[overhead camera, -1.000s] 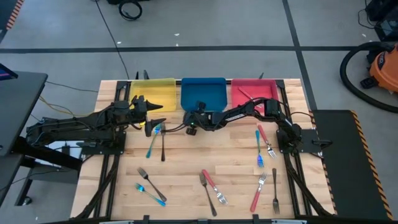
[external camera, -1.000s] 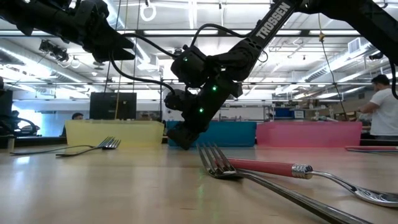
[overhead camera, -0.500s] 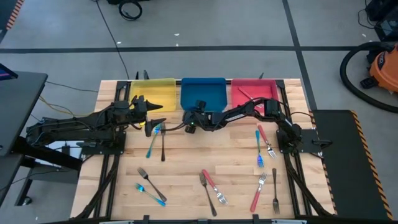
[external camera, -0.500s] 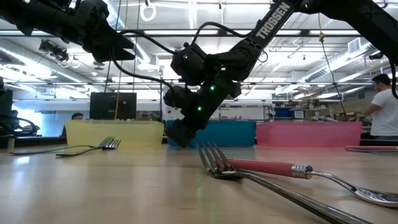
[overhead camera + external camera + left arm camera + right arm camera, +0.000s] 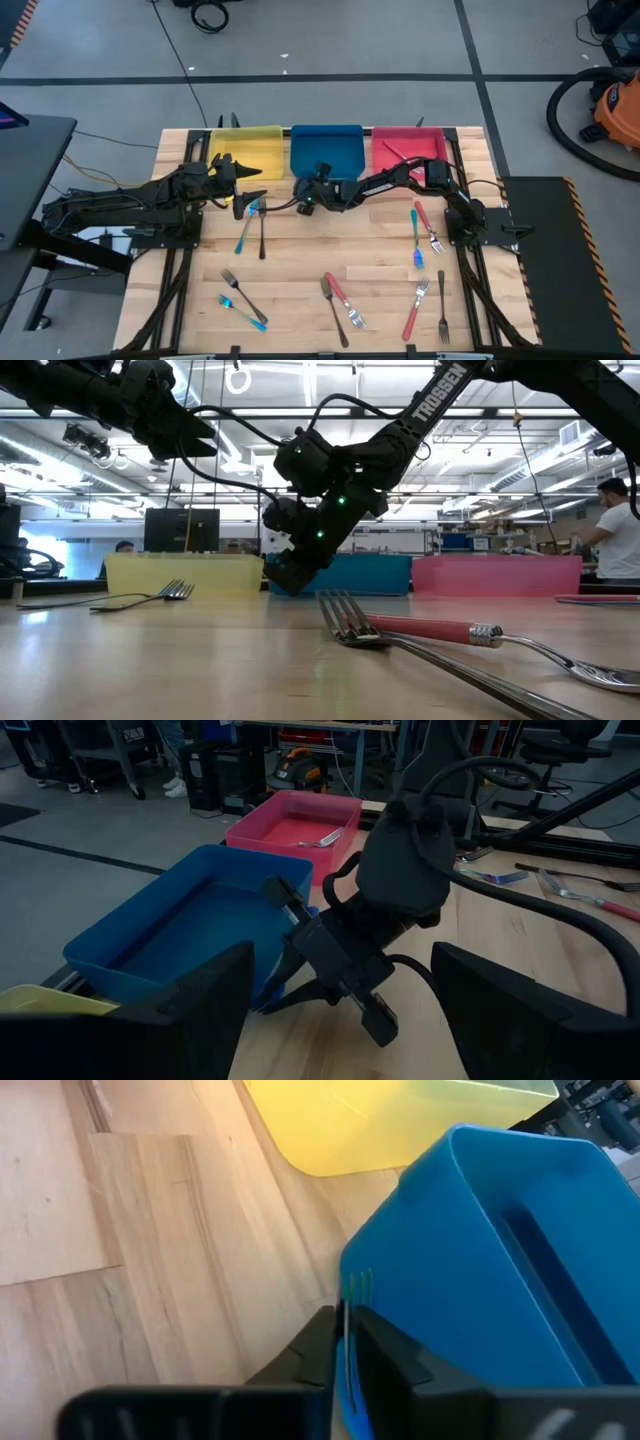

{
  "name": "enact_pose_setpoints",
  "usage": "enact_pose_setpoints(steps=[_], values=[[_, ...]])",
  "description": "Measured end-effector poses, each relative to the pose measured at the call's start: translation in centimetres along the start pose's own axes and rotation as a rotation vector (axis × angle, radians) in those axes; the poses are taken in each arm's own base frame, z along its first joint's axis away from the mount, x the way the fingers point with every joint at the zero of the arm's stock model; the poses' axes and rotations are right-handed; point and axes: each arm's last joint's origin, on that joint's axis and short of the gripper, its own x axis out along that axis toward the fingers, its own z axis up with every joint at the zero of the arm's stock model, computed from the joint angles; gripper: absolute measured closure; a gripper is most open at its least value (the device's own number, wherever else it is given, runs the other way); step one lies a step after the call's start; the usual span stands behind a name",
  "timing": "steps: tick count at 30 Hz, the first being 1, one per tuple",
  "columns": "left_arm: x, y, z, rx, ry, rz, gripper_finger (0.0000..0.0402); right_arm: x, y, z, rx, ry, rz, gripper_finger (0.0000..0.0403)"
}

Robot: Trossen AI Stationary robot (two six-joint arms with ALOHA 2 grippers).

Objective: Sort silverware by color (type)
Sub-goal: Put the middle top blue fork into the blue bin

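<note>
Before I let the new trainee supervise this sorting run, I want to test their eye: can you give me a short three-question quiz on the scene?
1. True or false: the right gripper is shut on a blue-handled fork.
2. Which bin already holds a fork? A) yellow bin B) blue bin C) pink bin
3. Fill in: the left gripper hovers, open, in front of the ___ bin.

Key: 1 true; 2 C; 3 yellow.
</note>
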Motion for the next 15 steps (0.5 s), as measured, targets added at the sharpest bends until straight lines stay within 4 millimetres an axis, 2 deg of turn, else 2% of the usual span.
enact_pose_setpoints(steps=[4,15], values=[[0.00,0.00,0.00,0.000,0.000,0.000,0.0095,-0.02,0.01,-0.03,-0.003,0.003,-0.007,0.0394],[0.00,0.00,0.00,0.000,0.000,0.000,0.0095,-0.67,0.77,0.08,-0.049,0.002,-0.049,0.0400]])
